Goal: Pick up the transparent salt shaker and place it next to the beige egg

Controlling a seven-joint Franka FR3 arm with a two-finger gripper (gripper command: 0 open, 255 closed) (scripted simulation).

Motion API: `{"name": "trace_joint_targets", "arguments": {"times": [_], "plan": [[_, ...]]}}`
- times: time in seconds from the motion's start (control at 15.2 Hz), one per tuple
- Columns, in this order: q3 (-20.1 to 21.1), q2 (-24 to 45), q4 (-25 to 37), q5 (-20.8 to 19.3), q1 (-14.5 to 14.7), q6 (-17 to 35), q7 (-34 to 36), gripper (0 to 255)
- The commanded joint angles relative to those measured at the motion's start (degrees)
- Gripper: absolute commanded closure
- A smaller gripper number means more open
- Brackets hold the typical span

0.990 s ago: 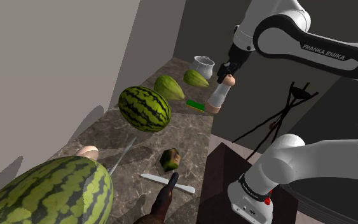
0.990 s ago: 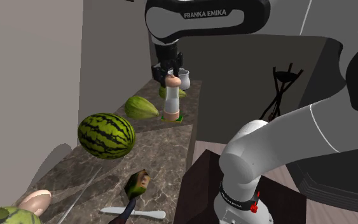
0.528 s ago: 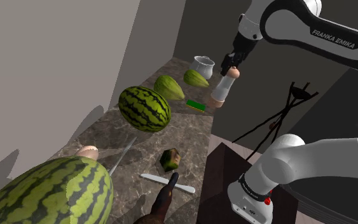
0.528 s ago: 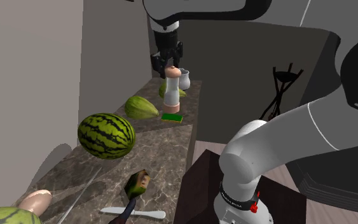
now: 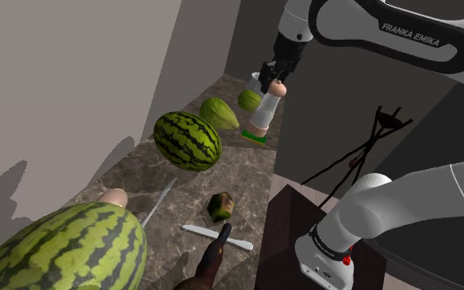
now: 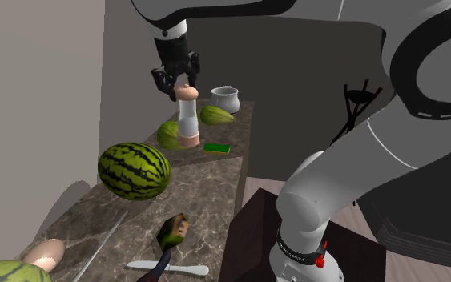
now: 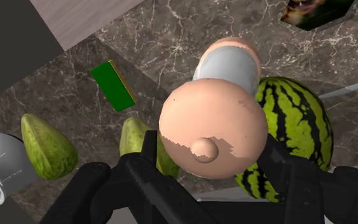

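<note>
The salt shaker (image 5: 262, 114), a pale grey body with a peach cap and base, hangs upright over the far part of the marble counter (image 5: 195, 188). My gripper (image 5: 272, 78) is shut on its cap from above. In the second exterior view the shaker (image 6: 187, 120) sits under the gripper (image 6: 176, 81), in front of a green gourd. From the wrist, the black fingers clasp the peach cap (image 7: 212, 124) on both sides of the gripper (image 7: 210, 160). The beige egg (image 5: 114, 198) lies far down the counter beside the big watermelon (image 5: 65, 251); the egg (image 6: 46, 255) is well away from the shaker.
A smaller watermelon (image 5: 187, 140) lies mid-counter between shaker and egg. Two green gourds (image 5: 219, 112), a green sponge (image 6: 215, 147) and a metal cup (image 6: 225, 98) stand at the far end. A knife (image 5: 157, 202), a dark cube (image 5: 221, 206) and a white spatula (image 5: 217, 239) lie nearer.
The gripper has lifted the shaker off the counter's edge by the sponge and carried it toward the shoulder view's left, over the counter.
</note>
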Motion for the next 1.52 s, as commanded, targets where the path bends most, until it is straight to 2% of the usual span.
{"name": "trace_joint_targets", "arguments": {"times": [0.0,0.46,0.73,0.92,1.19,1.32,1.45], "plan": [[1.9,3.07,2.81,0.07,0.03,-0.22,2.13,255],[9.89,16.12,15.55,-1.92,0.5,-2.5,11.25,255],[14.37,25.17,24.93,-5.27,1.64,-5.22,16.84,255],[17.4,33.01,33.37,-9.1,3.63,-8.28,21.04,255],[19.98,45.07,47.59,-15.92,9.19,-14.14,25.78,255],[20.26,52.0,56.91,-20.01,13.7,-18.07,27.16,255],[19.44,60.4,69.87,-24.9,20.2,-23.27,27.08,255]]}}
